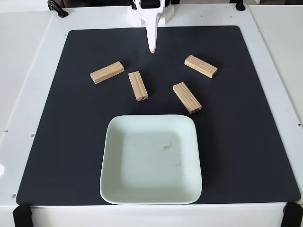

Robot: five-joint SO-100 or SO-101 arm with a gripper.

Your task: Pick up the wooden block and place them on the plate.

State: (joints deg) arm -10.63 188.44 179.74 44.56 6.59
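Note:
Several light pine wooden blocks lie on the black mat behind the plate: one at the left [107, 72], one left of centre [138, 85], one right of centre [186, 97] and one at the far right [200, 65]. The pale mint plate [113, 189] sits empty at the front centre, with a small smudge in its middle. My white gripper [152, 48] hangs at the back centre, pointing down, with its fingers together. It holds nothing and stays behind the blocks, touching none of them.
The black mat [246, 142] covers most of the white table [28, 94]. The arm's base [151, 12] stands at the back edge. Black clamps sit at the front corners [22, 215].

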